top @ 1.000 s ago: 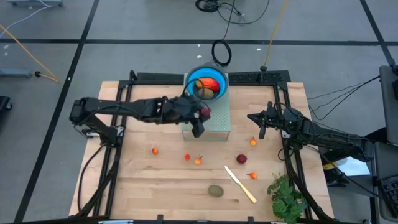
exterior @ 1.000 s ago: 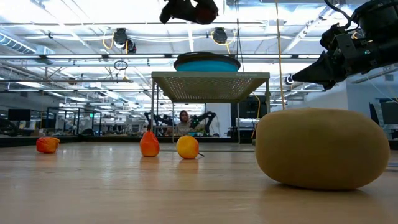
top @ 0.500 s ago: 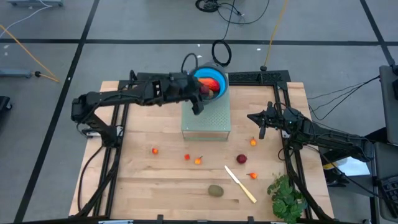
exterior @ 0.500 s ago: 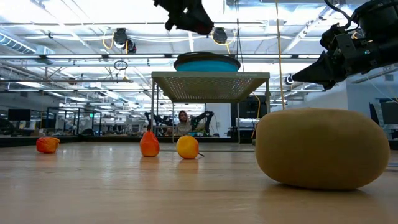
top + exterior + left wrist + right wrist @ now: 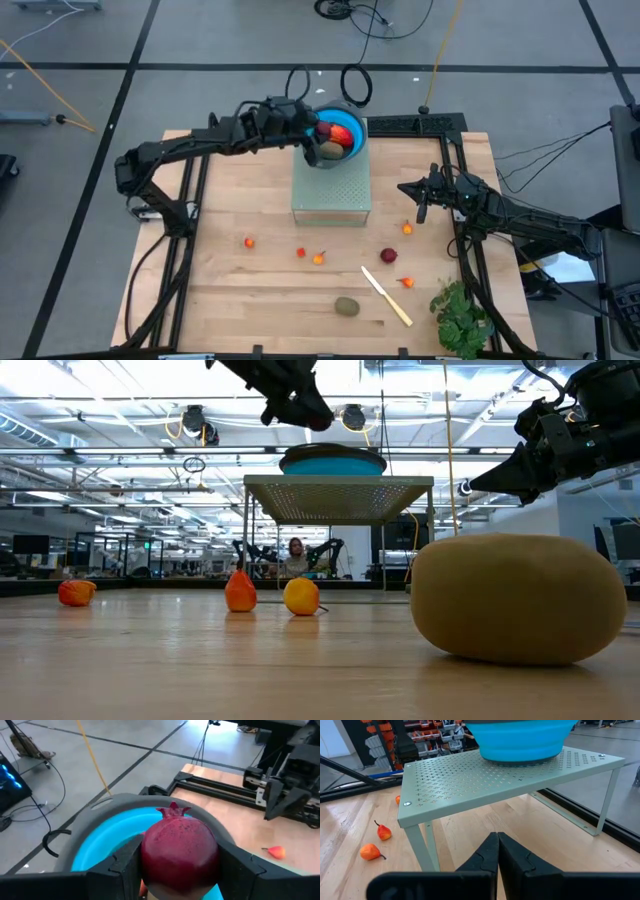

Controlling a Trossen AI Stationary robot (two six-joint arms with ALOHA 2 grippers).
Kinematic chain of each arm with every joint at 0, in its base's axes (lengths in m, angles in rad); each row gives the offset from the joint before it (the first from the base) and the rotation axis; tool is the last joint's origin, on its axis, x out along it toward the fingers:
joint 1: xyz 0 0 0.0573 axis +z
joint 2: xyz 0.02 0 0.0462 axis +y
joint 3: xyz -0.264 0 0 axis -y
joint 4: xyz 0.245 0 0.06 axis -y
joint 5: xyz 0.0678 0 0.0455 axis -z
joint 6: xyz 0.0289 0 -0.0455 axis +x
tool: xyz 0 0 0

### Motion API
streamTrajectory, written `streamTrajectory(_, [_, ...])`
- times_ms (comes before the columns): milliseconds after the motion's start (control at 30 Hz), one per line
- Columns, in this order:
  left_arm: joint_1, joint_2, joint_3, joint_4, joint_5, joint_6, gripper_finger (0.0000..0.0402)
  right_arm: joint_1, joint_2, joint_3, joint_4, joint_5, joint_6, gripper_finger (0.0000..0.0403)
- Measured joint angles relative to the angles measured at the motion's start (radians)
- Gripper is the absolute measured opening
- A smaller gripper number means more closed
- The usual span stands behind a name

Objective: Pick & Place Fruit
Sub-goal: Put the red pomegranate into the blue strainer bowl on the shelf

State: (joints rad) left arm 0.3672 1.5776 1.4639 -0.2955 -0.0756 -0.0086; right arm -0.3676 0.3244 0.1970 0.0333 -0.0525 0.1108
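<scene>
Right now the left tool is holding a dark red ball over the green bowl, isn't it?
Not quite: the bowl is blue, not green. The left wrist view shows the left tool holding the dark red ball over it.

The table is pale wood in butt-jointed strips, matt with a faint sheen in the low view. The raised shelf at its 12 o'clock side is perforated sheet metal painted a matt pale green, on thin metal legs. The blue bowl on it looks like smooth, soft plastic with a grey rim. The dark red fruit has a finely speckled, dull skin. The kiwi-like oval looks velvety and matt. The black fingers are matt plastic.
</scene>
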Motion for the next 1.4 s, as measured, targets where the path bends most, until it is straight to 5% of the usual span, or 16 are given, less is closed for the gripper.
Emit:
streamTrajectory(333, [0.053, 0.037, 0.027, -0.105, 0.049, -0.004, 0.0200, 0.000, 0.000, 0.000, 0.000, 0.000, 0.000, 0.0000])
streamTrajectory(800, [0.068, 0.246, 0.358, -0.550, 0.042, 0.033, 0.0200, 0.000, 0.000, 0.000, 0.000, 0.000, 0.000, 0.0000])
streamTrajectory(1400, [0.068, 0.303, 0.443, -0.646, 0.050, 0.029, 0.0200, 0.000, 0.000, 0.000, 0.000, 0.000, 0.000, 0.0000])
